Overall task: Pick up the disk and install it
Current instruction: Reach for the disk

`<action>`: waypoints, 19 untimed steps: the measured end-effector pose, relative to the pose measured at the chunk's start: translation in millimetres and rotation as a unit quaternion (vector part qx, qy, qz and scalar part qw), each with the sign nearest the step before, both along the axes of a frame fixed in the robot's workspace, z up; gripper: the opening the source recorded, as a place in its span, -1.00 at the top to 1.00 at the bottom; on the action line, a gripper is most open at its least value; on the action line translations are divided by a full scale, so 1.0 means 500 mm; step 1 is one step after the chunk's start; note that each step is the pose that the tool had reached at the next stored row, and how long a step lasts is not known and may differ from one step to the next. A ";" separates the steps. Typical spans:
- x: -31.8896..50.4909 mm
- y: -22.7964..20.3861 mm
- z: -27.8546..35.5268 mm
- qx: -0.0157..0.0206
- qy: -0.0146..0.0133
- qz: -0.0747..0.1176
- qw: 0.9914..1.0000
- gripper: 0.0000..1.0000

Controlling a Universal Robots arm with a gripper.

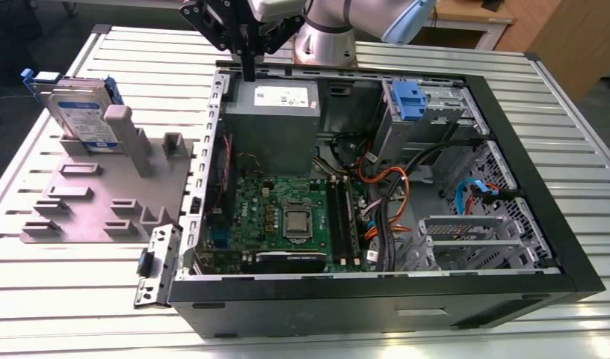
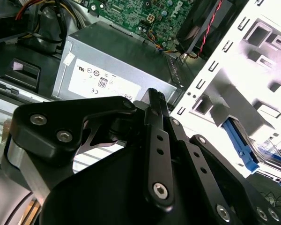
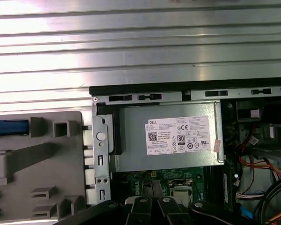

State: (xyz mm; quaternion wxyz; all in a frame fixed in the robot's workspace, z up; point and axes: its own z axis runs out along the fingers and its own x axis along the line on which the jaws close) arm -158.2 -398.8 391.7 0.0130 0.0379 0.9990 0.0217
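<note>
The disk (image 1: 81, 112), silver with a blue frame, stands on edge in a grey slotted holder (image 1: 96, 198) near the ribbed aluminium worktop's (image 1: 45, 299) far corner, at the exterior view's left. The hand (image 1: 250, 72), closed and empty, hangs above the open black case's (image 1: 385, 303) far rim.

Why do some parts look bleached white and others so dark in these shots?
First wrist view: the ribbed metal table throws back light in bright bands. Second wrist view: glare washes the grey fixture plate nearly white. Exterior view: lighting is even on the disk and the table, while the inside of the open computer case lies in shade from its own walls.
</note>
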 end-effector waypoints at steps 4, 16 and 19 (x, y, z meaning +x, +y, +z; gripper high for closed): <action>-0.001 0.0000 0.000 0.000 0.000 0.000 1.000 0.79; -0.008 0.0000 0.000 0.000 0.000 0.000 1.000 0.79; -0.011 0.0000 0.000 0.000 0.000 0.000 1.000 0.79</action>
